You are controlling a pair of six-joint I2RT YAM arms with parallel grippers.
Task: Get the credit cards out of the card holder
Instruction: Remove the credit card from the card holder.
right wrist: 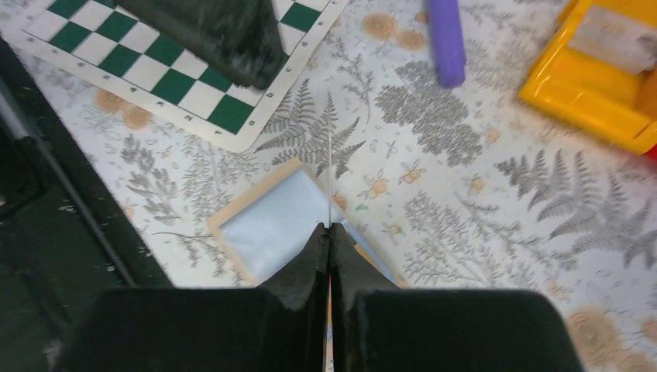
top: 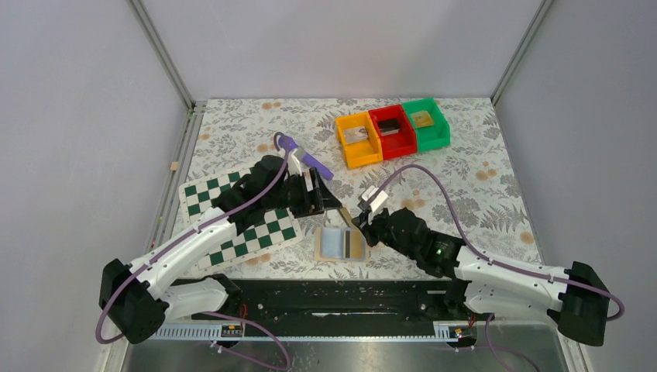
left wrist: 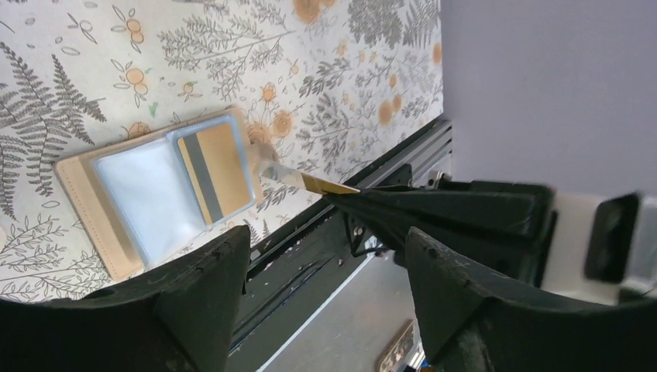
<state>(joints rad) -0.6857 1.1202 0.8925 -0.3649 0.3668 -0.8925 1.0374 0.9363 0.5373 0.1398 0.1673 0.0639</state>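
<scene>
The right gripper [right wrist: 328, 231] is pinching a thin gold credit card [left wrist: 308, 181] between black fingers pressed tightly together. From its own wrist camera the card is showing only as a fine pale edge poking out ahead of the tips. From the other wrist, the card is in the air, clear of the small flat tan folding card holder [top: 335, 242].

The card holder is lying open and flat on the fern-and-flower patterned tablecloth [top: 480, 194], close to the near edge and between the two arms. It is just to the right of the green-and-white checkered board [top: 203, 195]. Of its two light blue panels, the left one is looking blank. Behind the right one a second gold card with a dark stripe [left wrist: 213, 174] is sitting in place.

The left gripper [top: 316, 195] is hanging just behind the holder, by the board's right end. Its fingers [left wrist: 209, 279] are spread wide, with nothing between them.

Further back a purple cylindrical pen-like object [top: 306, 157] is lying on the cloth. Beyond it, yellow [top: 346, 152], red [top: 403, 146] and green [top: 438, 132] plastic bins are standing side by side, touching, with small items inside too blurred to name.
</scene>
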